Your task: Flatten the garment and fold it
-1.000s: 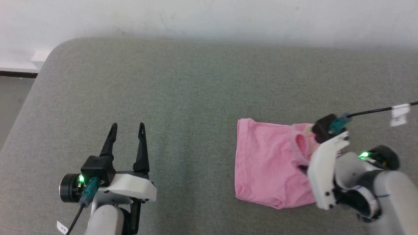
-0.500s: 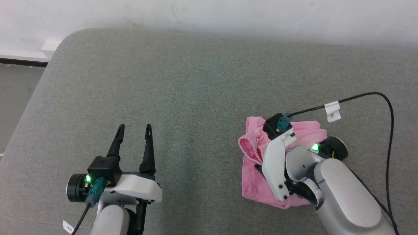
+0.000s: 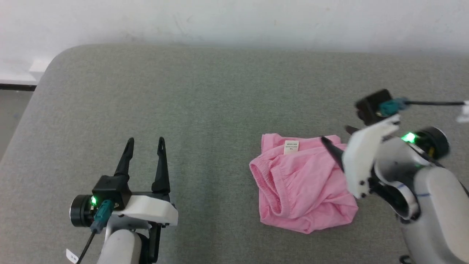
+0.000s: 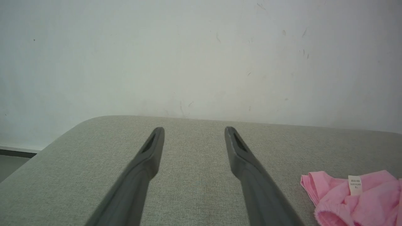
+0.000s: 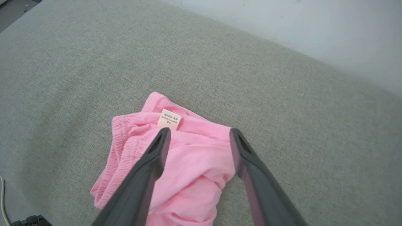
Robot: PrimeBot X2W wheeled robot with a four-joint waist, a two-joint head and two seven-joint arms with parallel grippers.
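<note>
The garment (image 3: 300,183) is a light pink knit cloth, lying crumpled and partly doubled over on the grey padded surface (image 3: 205,110) right of centre. Its gathered hem band (image 3: 269,183) curls along the left side and a small white label (image 3: 291,146) faces up at its far edge. My right gripper (image 3: 335,134) hovers open over the garment's right far corner with nothing in it; in the right wrist view its fingers (image 5: 147,169) straddle the pink cloth (image 5: 191,163) below the label (image 5: 169,119). My left gripper (image 3: 144,141) rests open at lower left, apart from the garment (image 4: 355,201).
The padded surface has a rounded far-left corner (image 3: 55,62), with floor (image 3: 11,110) beyond it on the left. A white wall (image 3: 234,18) runs along the back. A black cable (image 3: 432,103) trails from my right wrist toward the right edge.
My right gripper has opened and let go of the garment, then lifted back to the right. The cloth now lies doubled over with its label up. The head camera also shifted.
</note>
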